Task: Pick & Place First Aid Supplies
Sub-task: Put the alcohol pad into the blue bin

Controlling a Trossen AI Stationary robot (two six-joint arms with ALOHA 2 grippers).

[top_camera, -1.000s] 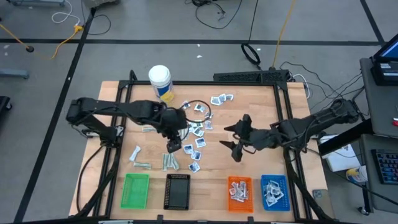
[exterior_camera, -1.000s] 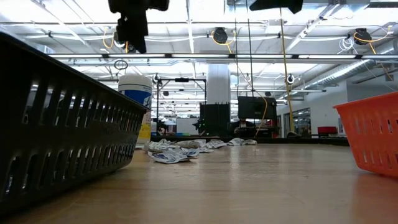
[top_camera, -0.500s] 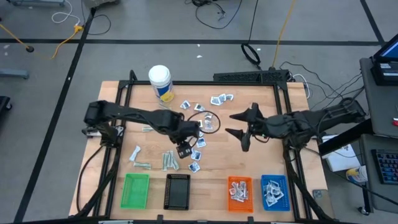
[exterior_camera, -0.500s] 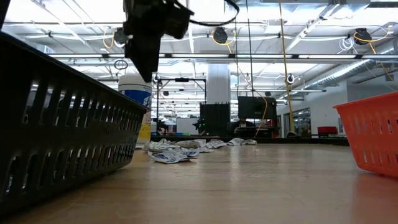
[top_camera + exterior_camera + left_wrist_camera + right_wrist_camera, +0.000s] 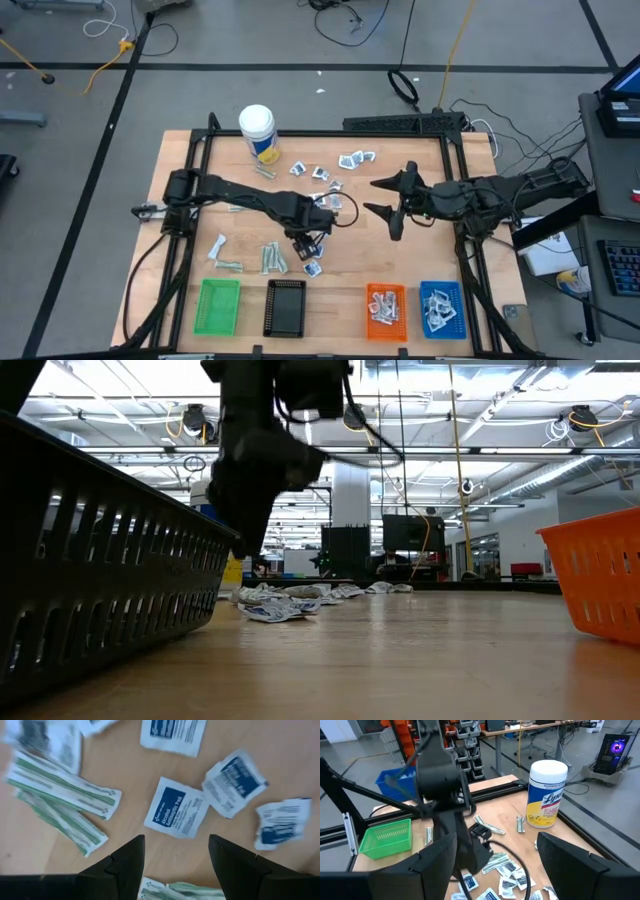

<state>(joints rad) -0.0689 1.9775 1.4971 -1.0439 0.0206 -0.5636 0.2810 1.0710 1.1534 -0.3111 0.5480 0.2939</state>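
The first aid supplies (image 5: 322, 205) lie scattered flat on the wooden table: white-and-blue sachets (image 5: 176, 813) and pale green wrapped strips (image 5: 60, 795). My left gripper (image 5: 176, 840) points down, open, a little above them in the table's middle (image 5: 308, 245). Its fingertips stand just short of one sachet and touch nothing. In the low view my left gripper (image 5: 250, 540) hangs above the packets (image 5: 275, 605). My right gripper (image 5: 390, 203) is open and empty, held high over the table right of the packets.
A tall white bottle (image 5: 258, 132) stands at the far left. Green (image 5: 219, 306), black (image 5: 287, 307), orange (image 5: 386, 306) and blue (image 5: 441, 306) trays line the near edge. More strips (image 5: 272, 258) lie left of my left gripper. A black cable loops by the packets (image 5: 340, 195).
My left gripper has come down toward the packets, turning to point straight down, its fingers still apart. My right gripper has drawn toward the far edge and risen a little, then kept still.
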